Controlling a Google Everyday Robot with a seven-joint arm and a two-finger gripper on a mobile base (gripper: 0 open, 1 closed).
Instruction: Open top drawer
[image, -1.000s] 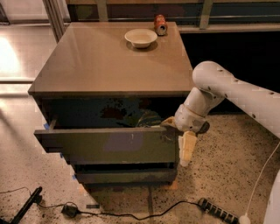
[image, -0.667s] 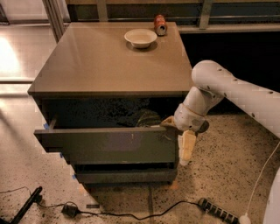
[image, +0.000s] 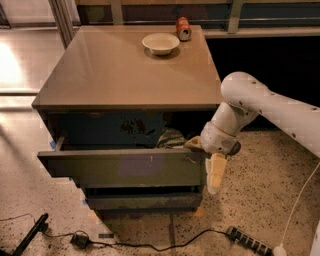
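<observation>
Under the desk (image: 125, 75) top, the top drawer (image: 125, 169) is sticking out from the desk front, so the job is looking mostly done, and the hand (image: 206, 159) is sitting by the desk's front right corner, though I cannot tell if it is holding on.

White bowl (image: 160, 43), red can (image: 183, 28) just beside it, at back of cabinet top (image: 120, 75). Power strip (image: 247, 240), black cable (image: 145, 245) on speckled floor (image: 260, 200), below gripper (image: 205, 160) at cabinet's right front.
</observation>
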